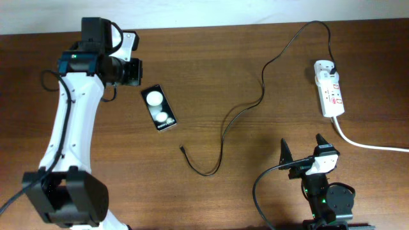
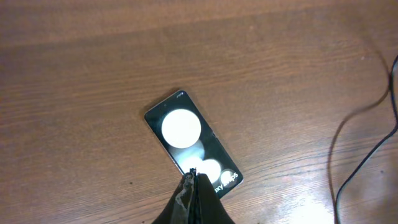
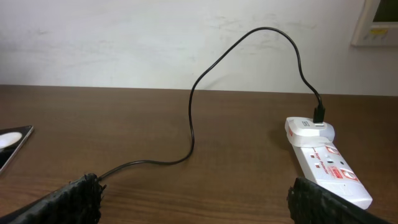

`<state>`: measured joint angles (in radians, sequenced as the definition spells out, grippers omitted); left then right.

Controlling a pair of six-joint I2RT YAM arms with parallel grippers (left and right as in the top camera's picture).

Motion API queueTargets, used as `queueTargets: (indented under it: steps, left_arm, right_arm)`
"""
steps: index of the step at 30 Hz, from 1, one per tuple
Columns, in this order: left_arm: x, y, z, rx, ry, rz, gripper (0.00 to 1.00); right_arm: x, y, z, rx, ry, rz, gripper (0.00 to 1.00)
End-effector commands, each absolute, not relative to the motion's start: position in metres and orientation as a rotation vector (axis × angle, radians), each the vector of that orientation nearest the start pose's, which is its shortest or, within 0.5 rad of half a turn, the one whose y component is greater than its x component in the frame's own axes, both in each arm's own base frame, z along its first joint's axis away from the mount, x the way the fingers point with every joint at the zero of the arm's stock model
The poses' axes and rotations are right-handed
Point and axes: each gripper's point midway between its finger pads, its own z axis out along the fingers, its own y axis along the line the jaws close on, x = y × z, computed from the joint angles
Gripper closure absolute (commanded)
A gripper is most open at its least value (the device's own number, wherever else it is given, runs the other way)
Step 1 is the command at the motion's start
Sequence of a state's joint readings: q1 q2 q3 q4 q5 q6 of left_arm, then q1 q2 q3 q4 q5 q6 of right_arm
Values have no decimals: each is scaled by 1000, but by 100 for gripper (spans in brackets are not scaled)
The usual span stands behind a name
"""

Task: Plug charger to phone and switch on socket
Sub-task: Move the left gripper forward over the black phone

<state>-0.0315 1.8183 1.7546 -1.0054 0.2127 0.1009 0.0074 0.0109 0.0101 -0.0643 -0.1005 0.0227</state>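
Plainly, very little of the task is done as far as we can see. The phone (image 1: pixel 160 108) lies flat on the desk (image 1: pixel 230 51), screen up. Its end with the small white text points roughly towards the middle of the desk. The charger cable (image 1: pixel 262 96) runs from the white adapter (image 1: pixel 323 65) at the far end of the power strip (image 1: pixel 330 89) and loops across the wood. Its plug tip (image 1: pixel 182 148) ends loose on the desk, near the phone but clearly apart from it. So the supply end looks seated, while the phone end is not plugged in.

We cannot read from these views whether the strip's switch is on or off; the red switch marks (image 1: pixel 337 97) are too small to judge.

In its wrist view the left pincer (image 2: pixel 194 177) is clenched, fingers pressed together with nothing between them. Its tips sit high above the desk, just off the far end of the phone, and do not touch the glass. The right pincer (image 1: pixel 301 144) is released, fingers spread wide and empty. It sits high near the front edge, well apart from both the cable tip and the strip.

We judge that all the real work remains: picking up the loose tip, seating it in the phone's port, and then pressing the switch on the strip.
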Motion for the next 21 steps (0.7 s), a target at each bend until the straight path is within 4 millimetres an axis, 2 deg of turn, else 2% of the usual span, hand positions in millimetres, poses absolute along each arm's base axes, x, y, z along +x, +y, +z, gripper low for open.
queueTargets:
  steps: [1, 4, 8, 10, 11, 12, 14, 15, 21]
  left_arm:
    - [456, -50, 183, 248, 2647, -269, 100]
    - [462, -44, 163, 165, 2697, -238, 100]
    - [473, -17, 143, -135, 2725, -78, 100]
    - [476, -15, 130, -161, 2745, -61, 95]
    - [476, -15, 124, -161, 2756, -61, 89]
    - [476, -15, 117, -160, 2772, -59, 76]
    - [478, -15, 102, -163, 2800, -56, 19]
    - [480, -15, 99, -162, 2796, -55, 0]
    - [493, -16, 76, -197, 2792, -64, 1]
  right_arm:
    - [245, 23, 159, -82, 1636, 123, 1]
    - [245, 23, 159, -82, 1636, 123, 1]
    - [245, 23, 159, -82, 1636, 123, 1]
    - [245, 23, 159, -82, 1636, 123, 1]
    - [245, 23, 159, -82, 1636, 123, 1]
    - [245, 23, 159, -82, 1636, 123, 1]
    - [245, 23, 159, -82, 1636, 123, 1]
    - [245, 23, 159, -82, 1636, 123, 1]
    - [245, 23, 159, -82, 1636, 123, 1]
